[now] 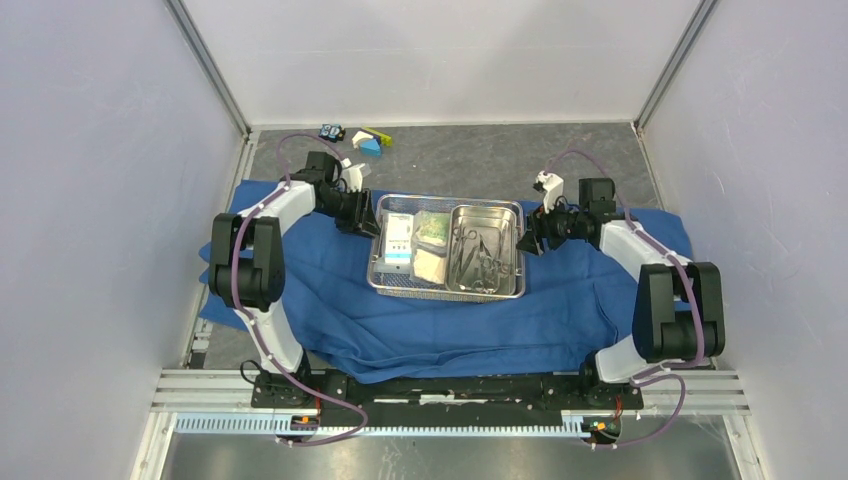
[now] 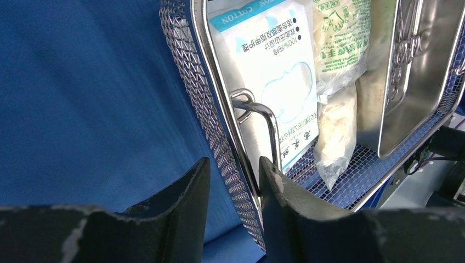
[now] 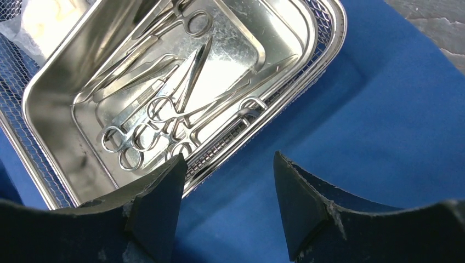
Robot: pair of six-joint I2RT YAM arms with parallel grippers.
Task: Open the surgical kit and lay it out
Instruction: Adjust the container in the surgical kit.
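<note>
Blue cloth (image 1: 330,310) lies spread flat. Tray (image 1: 447,294) sits on its middle, long axis running left to right, one short end toward each arm. Pan (image 3: 55,104) with instruments (image 3: 164,109) fills the right half, packets (image 2: 268,71) the left. Left gripper (image 2: 233,164) straddles the left end wall beside the handle (image 2: 270,129), one finger outside and one inside; whether it pinches the wall cannot be told. Right gripper (image 3: 227,159) has jaws apart astride the right end rim, holding nothing. Probable next step: right gripper closes on that rim.
</note>
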